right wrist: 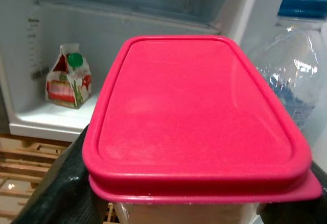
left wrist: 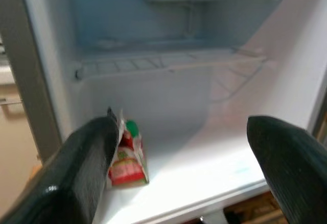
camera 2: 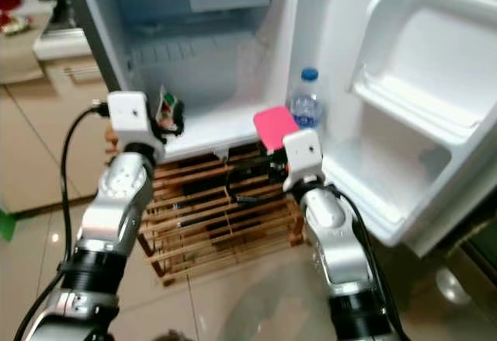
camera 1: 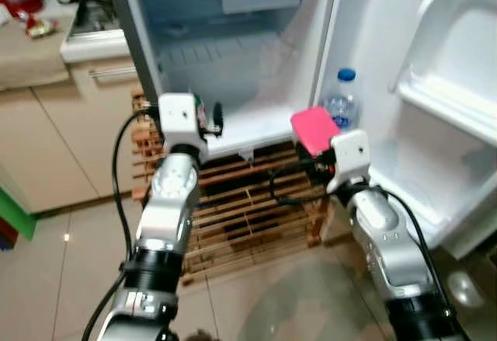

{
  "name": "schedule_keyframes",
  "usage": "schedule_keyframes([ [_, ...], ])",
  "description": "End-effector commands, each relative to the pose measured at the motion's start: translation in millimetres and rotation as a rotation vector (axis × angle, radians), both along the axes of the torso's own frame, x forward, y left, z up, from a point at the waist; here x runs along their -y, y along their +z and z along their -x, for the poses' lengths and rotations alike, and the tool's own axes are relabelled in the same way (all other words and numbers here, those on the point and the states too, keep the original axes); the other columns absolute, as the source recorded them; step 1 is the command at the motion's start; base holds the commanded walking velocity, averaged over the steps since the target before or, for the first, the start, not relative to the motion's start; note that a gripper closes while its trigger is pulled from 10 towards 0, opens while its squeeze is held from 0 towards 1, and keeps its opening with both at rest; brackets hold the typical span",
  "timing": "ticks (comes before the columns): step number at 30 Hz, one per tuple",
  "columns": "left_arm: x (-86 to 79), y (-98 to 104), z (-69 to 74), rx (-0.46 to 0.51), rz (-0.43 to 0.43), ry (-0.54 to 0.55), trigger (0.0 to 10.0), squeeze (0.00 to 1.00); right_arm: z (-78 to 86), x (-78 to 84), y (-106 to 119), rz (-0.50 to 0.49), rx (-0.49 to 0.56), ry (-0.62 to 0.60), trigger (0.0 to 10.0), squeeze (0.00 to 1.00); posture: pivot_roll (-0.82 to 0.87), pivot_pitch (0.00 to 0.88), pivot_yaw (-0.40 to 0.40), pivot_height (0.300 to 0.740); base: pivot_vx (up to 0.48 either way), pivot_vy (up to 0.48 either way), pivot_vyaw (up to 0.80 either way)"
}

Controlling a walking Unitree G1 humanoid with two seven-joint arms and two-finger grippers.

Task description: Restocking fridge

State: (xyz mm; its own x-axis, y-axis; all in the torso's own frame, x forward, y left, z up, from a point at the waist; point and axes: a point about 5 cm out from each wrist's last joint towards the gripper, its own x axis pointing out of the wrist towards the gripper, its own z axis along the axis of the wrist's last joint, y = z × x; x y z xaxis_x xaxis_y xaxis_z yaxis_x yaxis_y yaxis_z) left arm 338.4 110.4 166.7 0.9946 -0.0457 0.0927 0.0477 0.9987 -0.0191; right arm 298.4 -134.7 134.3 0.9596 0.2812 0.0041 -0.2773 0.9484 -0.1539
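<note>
One rectangular clear plastic container with a pink-red lid [right wrist: 199, 117] is clamped in the right gripper [camera 1: 317, 157], held near the open white fridge's [camera 2: 210, 127] front edge, right of centre, just beside a clear water bottle with a blue cap [camera 1: 342, 100] standing in the door shelf. The right wrist view shows the lid's raised rim (the head views show a plain pink slab). The left gripper [left wrist: 179, 147] is spread wide, one finger beside a small red-and-green carton [left wrist: 126, 157] on the fridge floor at left.
</note>
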Motion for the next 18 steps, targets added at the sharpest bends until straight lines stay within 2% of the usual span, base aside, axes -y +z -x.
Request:
schedule_keyframes([
  [1,-10.7,-5.8,0.3,-0.025,-0.016,0.041,10.0,0.00,-1.5,-7.1,4.9,-0.006,0.020,0.027,10.0,0.00,-0.04,0.000,0.020,0.740,0.000,0.000,0.46],
  [9,-10.5,-6.1,0.5,-0.027,-0.028,0.042,10.0,0.00,-4.5,-7.9,5.1,0.001,0.024,0.008,10.0,0.00,-0.04,0.000,0.016,0.740,0.000,0.000,0.46],
  [18,-12.1,-5.1,6.6,0.013,-0.040,-0.016,10.0,0.00,-7.1,1.0,4.8,-0.059,0.032,-0.083,10.0,0.00,-0.04,0.000,0.023,0.740,0.000,0.000,0.00],
])
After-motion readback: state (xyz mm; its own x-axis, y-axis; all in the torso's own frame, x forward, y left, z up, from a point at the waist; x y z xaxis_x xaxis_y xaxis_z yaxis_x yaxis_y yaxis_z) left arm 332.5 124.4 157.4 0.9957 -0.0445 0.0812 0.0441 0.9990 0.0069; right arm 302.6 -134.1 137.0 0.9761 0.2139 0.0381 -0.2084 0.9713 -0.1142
